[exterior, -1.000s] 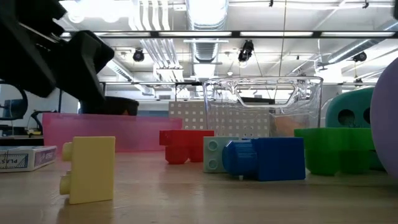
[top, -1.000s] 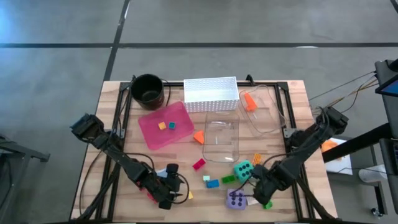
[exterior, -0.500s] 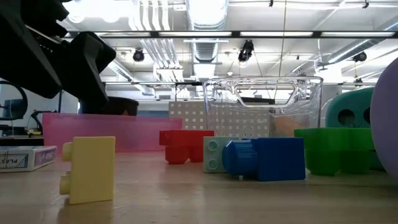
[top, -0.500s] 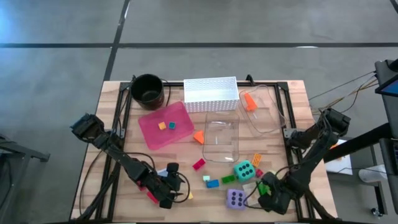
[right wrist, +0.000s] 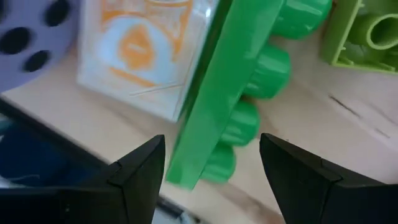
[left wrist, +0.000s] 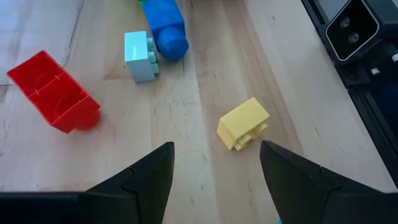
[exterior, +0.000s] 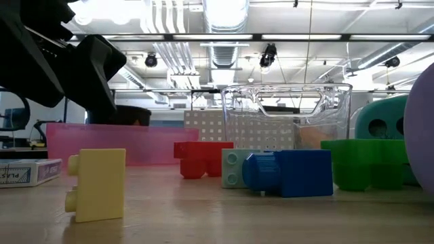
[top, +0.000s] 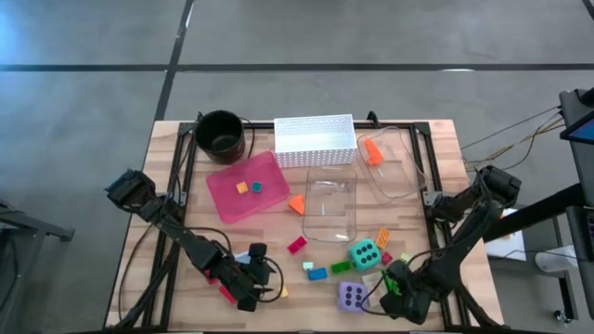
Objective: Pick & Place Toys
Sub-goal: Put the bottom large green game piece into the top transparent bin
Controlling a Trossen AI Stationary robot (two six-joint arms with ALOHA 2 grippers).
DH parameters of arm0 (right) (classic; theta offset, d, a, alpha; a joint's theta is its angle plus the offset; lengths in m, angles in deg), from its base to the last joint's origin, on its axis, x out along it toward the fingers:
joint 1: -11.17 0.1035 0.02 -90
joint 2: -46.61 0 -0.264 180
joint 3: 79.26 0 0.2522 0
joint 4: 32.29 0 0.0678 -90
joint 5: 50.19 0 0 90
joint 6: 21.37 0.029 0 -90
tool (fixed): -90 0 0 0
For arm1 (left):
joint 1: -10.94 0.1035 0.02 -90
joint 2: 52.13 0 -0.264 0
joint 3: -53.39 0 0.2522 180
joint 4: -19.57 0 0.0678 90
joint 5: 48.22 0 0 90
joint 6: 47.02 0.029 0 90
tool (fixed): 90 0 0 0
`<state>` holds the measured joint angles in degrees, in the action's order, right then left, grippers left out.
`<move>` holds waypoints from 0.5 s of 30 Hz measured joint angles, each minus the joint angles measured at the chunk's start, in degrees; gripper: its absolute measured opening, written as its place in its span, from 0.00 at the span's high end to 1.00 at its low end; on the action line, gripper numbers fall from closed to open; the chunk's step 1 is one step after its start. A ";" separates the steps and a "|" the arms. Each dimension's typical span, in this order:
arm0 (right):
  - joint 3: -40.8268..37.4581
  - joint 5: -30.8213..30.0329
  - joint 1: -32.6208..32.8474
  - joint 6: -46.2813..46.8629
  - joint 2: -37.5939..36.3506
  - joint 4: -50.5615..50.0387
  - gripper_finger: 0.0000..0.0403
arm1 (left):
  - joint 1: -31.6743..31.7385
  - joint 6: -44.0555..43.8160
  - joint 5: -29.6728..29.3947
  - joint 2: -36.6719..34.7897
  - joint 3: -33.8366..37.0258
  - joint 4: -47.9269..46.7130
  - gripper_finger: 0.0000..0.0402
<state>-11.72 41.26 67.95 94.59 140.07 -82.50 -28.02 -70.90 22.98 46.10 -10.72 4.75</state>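
Drawn back toward table's near edge since earlier: right gripper [top: 397, 295], fingers spread around long green plastic brick [right wrist: 233, 87]. Left gripper [left wrist: 214, 163] released above small yellow plastic brick [left wrist: 243, 123].

Wooden slat table [top: 436, 139] is pretty cluttered: black round pot [top: 220, 132], white perforated basket [top: 315, 140], pink tray [top: 243, 186], two clear plastic containers [top: 331, 206]. Loose on the wood: teal die [top: 363, 253], purple die [top: 352, 297], red brick [top: 297, 245], blue brick [top: 317, 274], yellow brick [left wrist: 242, 123].
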 joint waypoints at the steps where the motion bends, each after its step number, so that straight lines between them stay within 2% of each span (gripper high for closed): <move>1: 0.04 0.00 0.00 -0.02 0.74 0.02 0.35 | 0.00 0.00 0.00 0.00 0.00 -0.04 0.40; 11: 0.07 0.03 -0.04 -0.59 3.40 -0.17 0.36 | 0.04 1.11 0.14 0.00 0.00 -0.04 0.40; 15: 0.04 0.04 -0.04 -0.64 3.40 -0.19 0.42 | 0.07 1.36 0.13 0.00 0.00 -0.02 0.40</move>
<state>-11.68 41.31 67.90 93.95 143.47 -82.69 -27.95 -69.55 23.11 46.10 -10.72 4.73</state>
